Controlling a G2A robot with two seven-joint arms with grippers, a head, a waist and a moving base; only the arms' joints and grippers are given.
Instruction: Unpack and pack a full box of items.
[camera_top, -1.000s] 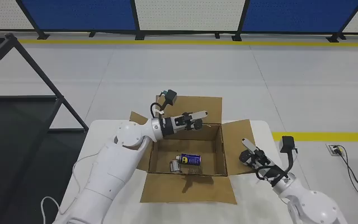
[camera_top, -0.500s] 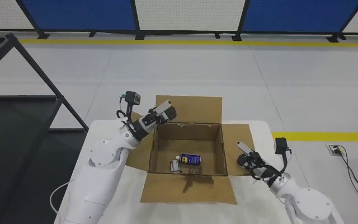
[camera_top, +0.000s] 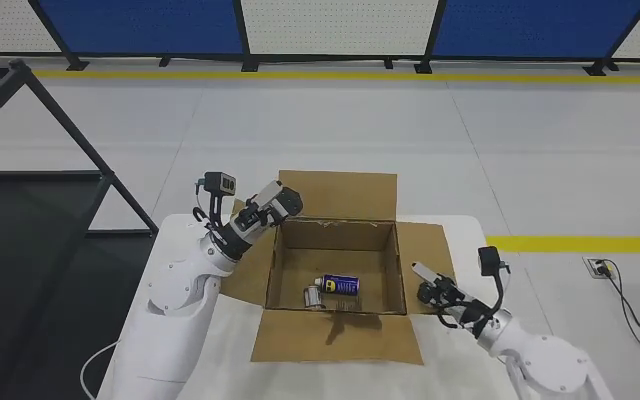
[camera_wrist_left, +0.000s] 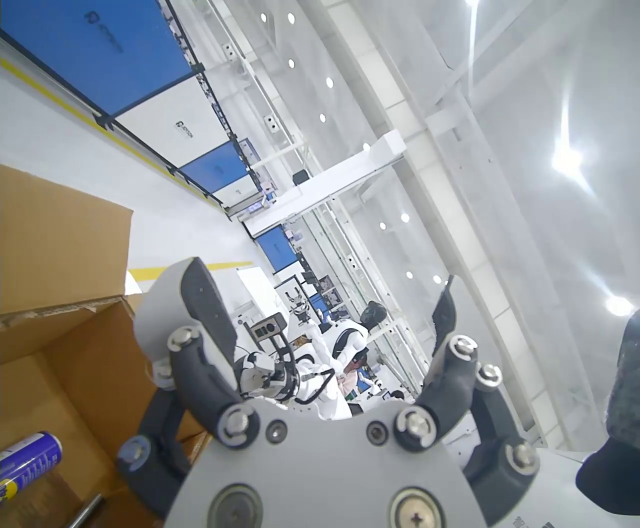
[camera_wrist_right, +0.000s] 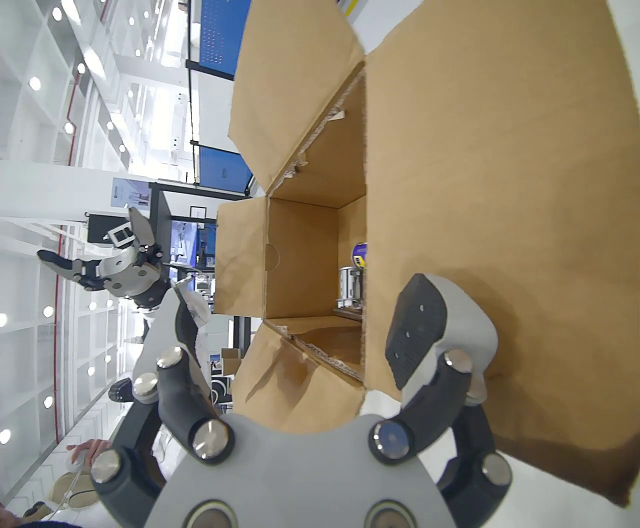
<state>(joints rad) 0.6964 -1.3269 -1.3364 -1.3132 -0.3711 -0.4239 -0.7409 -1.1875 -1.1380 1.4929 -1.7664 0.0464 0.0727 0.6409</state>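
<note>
At the 10 o'clock corner of the box (camera_top: 335, 238), seen from above, the left claw (camera_top: 272, 207) hangs raised over the edge of the carton. Its fingers (camera_wrist_left: 202, 295) are spread wide with nothing between them, pointing away from the box's floor rather than down into it.

At the centre of the worktop (camera_top: 228, 362) the box stands with all four flaps folded outward. On its floor lie a few things. A small metal piece (camera_top: 312, 297) sits toward 7 o'clock, and just beside it, at its 3 o'clock side, a blue spray can (camera_top: 340, 285) lies on its side near the 6 o'clock wall. A thin metal rod lies between the can and that wall. The rest of the floor shows bare cardboard.

At the box's 4 o'clock side the right claw (camera_top: 428, 283) hovers just over the outward-folded flap (camera_top: 425, 240). Its jaws are apart and empty too, and it faces in toward the opening. Its wrist camera looks across the flap to the can (camera_wrist_right: 360, 252) and the metal piece (camera_wrist_right: 350, 287).

With just a few items inside, the box is far from full. Whether they are the last to come out or the first to go back in cannot be told from here. Either way neither arm has a hold on anything, so picking up one of these items, or fetching another, is what lies ahead.
</note>
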